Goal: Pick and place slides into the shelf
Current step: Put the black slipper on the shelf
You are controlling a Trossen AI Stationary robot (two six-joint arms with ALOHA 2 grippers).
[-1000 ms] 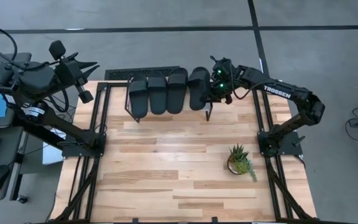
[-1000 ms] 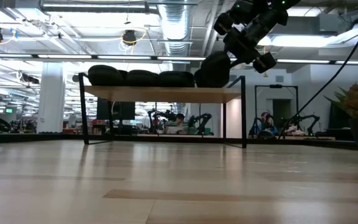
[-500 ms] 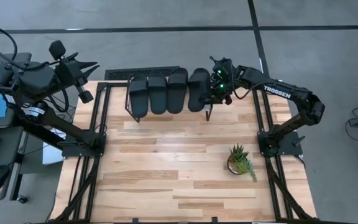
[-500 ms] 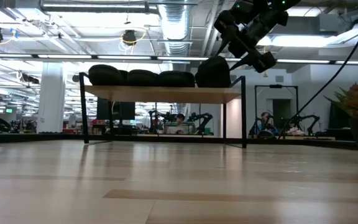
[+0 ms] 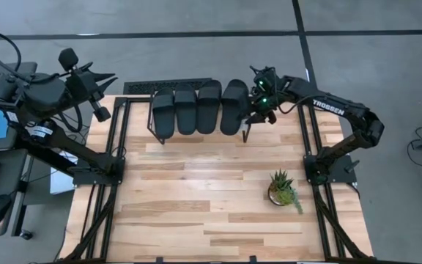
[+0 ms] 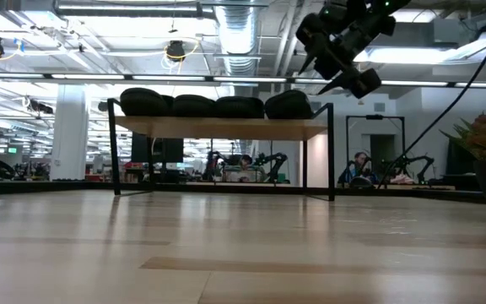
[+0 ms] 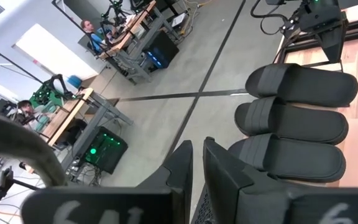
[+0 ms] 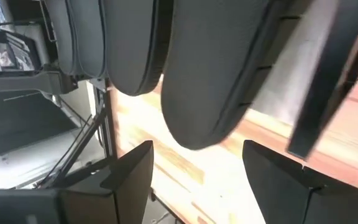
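Now all four slides are seen lying side by side in one row on the shelf, which stands at the far edge of the table. The right gripper is placed just beside the slide at the right end of the row, and in the low view it is seen above and to the side of that slide, apart from it. Its jaws are spread open and nothing is held between them; in the right wrist view the sole of the near slide is seen beyond the two dark fingers. The left gripper is kept raised off the table's far left corner, well apart from the shelf, with its jaws closed and empty. A small potted plant is placed on the table near the base of the right arm.
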